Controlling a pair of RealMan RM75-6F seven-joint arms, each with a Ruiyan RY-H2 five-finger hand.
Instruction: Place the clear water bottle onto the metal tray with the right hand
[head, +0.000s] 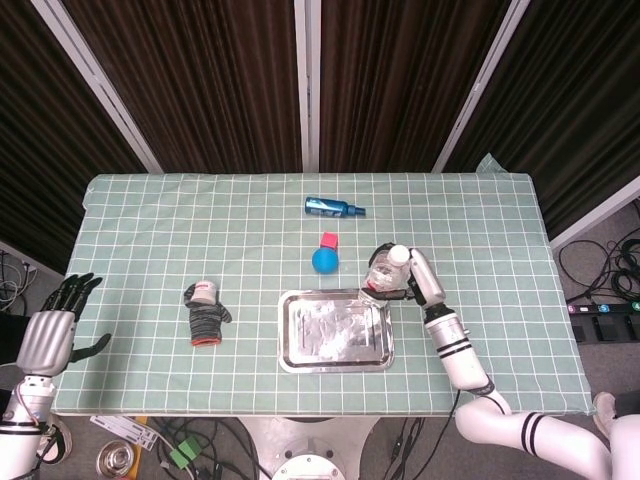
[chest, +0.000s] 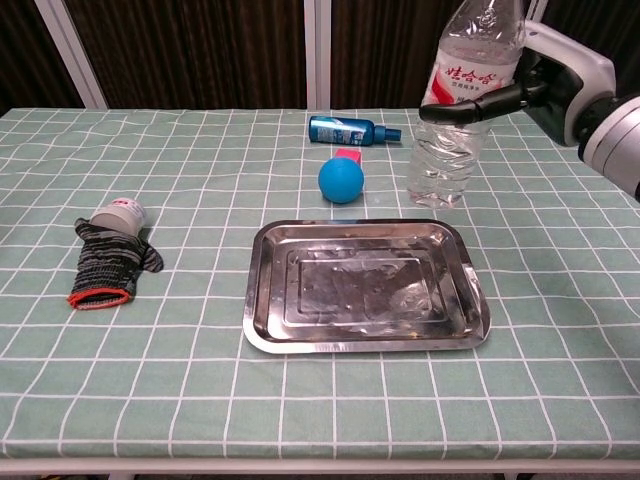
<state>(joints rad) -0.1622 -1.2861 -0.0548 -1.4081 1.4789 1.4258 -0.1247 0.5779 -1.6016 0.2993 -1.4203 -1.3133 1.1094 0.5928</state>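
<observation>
The left hand (head: 48, 335) hangs off the table's (head: 140, 220) left edge near the front corner, fingers spread and holding nothing. On the table's left part, toward the front edge, a striped glove (chest: 108, 262) lies flat with a small white jar (chest: 118, 213) touching its far end. Near the middle of the far edge a blue spray bottle (chest: 352, 130) lies on its side, and closer in sits a blue ball (chest: 341, 180) with a red block (head: 329, 240) just behind it. The tray (chest: 266, 290) rests near the middle of the front edge; its floor shows smeared reflections. The bottle (chest: 458, 110) is upright with its label facing the chest camera, held in the air above the tray's far right corner; whether its base touches anything cannot be told from either view. The right hand (chest: 545, 88) grips the bottle around its labelled middle, a dark finger (chest: 470, 107) wrapped across the front, with the arm reaching in from the front right.
</observation>
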